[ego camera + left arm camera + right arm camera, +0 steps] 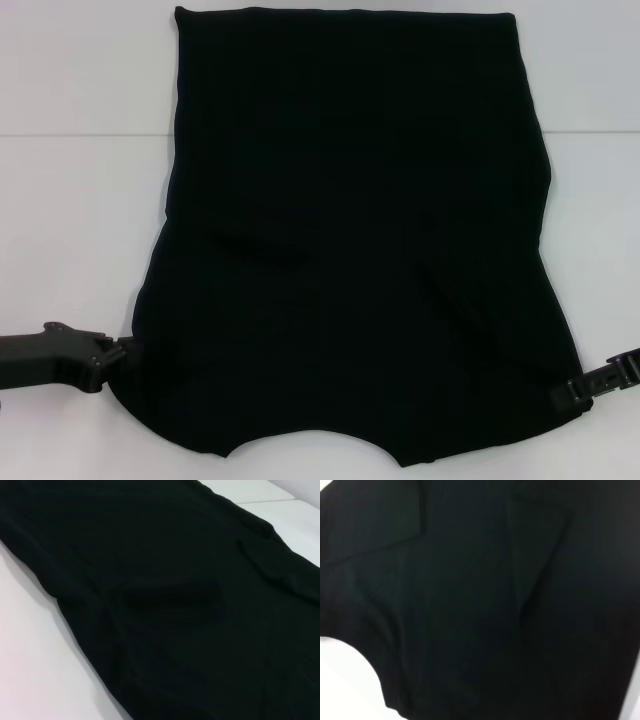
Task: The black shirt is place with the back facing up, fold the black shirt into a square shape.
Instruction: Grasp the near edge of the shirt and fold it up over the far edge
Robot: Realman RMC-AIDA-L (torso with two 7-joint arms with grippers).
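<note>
While the shirt [350, 230] lies flat on the white table [70, 200], sleeves folded in, the left gripper [112, 362] and right gripper [572, 390] meet its near corners; their finger state cannot be told.

No legible text, labels, brands or nos. in any view; black shirt [350, 230] shows plain fabric only, no lettering visible on it.

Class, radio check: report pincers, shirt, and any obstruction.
Left pincer and right pincer at black shirt's near corners. Shirt flat on white table, sleeves folded in. Nothing in the way.
</note>
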